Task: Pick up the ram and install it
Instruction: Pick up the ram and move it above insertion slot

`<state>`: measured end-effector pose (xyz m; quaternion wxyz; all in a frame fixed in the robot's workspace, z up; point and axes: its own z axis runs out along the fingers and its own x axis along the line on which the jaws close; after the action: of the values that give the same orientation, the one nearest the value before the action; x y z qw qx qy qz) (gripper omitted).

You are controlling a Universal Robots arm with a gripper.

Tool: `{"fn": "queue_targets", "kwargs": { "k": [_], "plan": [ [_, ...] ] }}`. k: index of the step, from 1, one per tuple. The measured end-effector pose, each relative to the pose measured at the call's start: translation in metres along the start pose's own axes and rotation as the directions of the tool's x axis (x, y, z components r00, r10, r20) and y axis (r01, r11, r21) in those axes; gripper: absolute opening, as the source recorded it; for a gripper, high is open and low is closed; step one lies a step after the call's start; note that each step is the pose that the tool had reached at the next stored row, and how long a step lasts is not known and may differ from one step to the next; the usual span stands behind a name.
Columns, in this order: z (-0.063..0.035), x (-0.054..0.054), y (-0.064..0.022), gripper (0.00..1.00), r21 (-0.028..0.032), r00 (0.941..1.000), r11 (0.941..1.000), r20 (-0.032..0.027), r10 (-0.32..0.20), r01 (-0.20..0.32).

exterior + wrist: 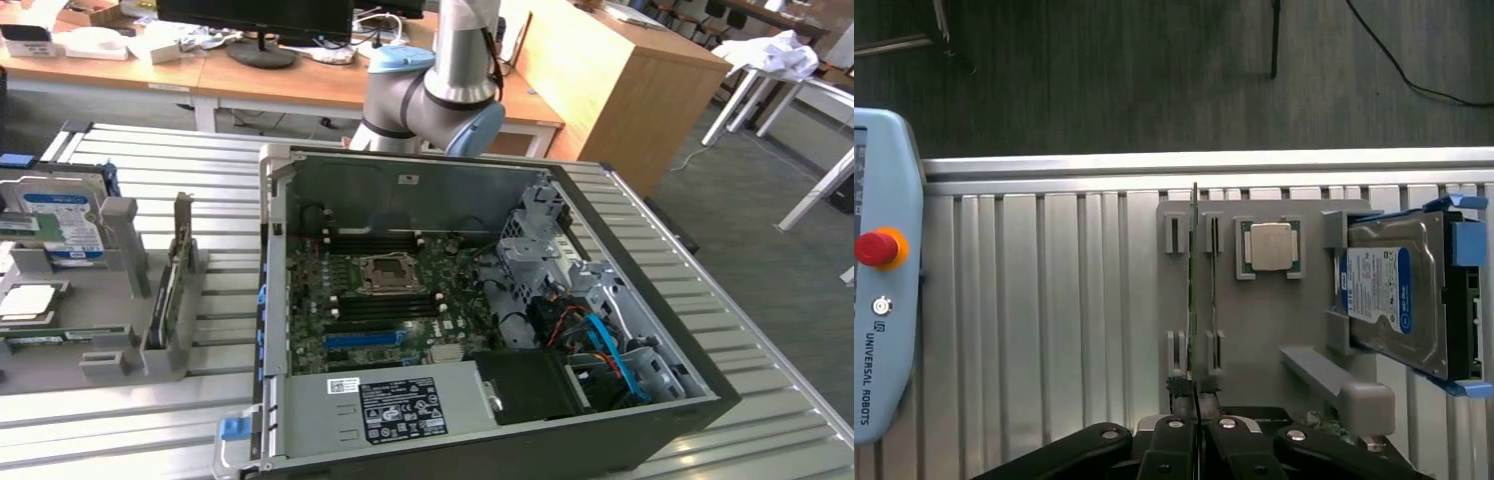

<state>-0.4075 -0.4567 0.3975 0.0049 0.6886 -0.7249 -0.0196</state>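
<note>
Gripper (1196,402) pinched shut on the ram, held (1194,280) on edge beyond the fingertips; probably light, stiff, fragile, so I pinch its top edge.

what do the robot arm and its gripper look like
The arm is a silver-grey metal tube with rounded grey joints and pale blue end caps; a dark cable runs along it. The gripper is black, built of linked bars with silver pivot bolts.

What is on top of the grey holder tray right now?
On the grey holder tray: another ram standing on edge in its slots, a square processor chip, and a blue-labelled hard drive. The fingers cover one end of the tray.
</note>
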Motion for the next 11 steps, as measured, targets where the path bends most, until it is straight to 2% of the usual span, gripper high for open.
{"fn": "queue_targets", "kwargs": {
  "k": [6,11],
  "plan": [
    [-0.0166,0.0,0.0006,0.12,0.0,1.0,1.0,0.0,0.0,0.0],
    [-0.019,0.0,0.0007,0.12,0.0001,1.0,1.0,0.0001,0.0,0.0]
  ]
}}
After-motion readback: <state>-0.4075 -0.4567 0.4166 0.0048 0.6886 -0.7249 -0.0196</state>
